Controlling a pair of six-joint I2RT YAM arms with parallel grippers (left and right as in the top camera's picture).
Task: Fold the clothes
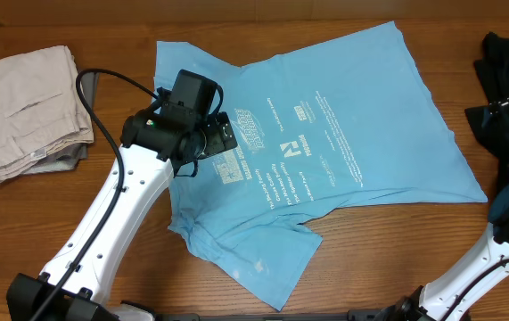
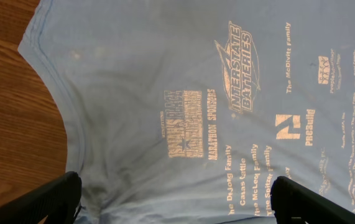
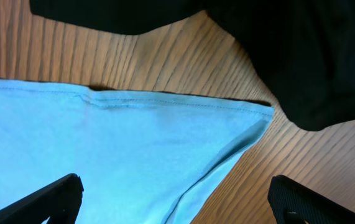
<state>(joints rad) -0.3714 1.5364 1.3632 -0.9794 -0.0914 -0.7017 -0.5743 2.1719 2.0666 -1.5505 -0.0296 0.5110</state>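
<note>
Light blue printed cotton T-shirt [image 1: 370, 116] flat on wooden tabletop [image 1: 22, 214], chest print below left jaws, wide open; hem corner below right jaws, wide, empty.

Trousers [image 1: 27, 107]: beige, loosely folded, lying at the table's far left.
Grey cloth [image 1: 65, 161]: showing from beneath the trousers' lower right edge.
Black garment [image 1: 508, 89]: crumpled heap at the right edge, partly out of view.
Table [image 1: 397, 259]: brown wood, grain visible.
</note>
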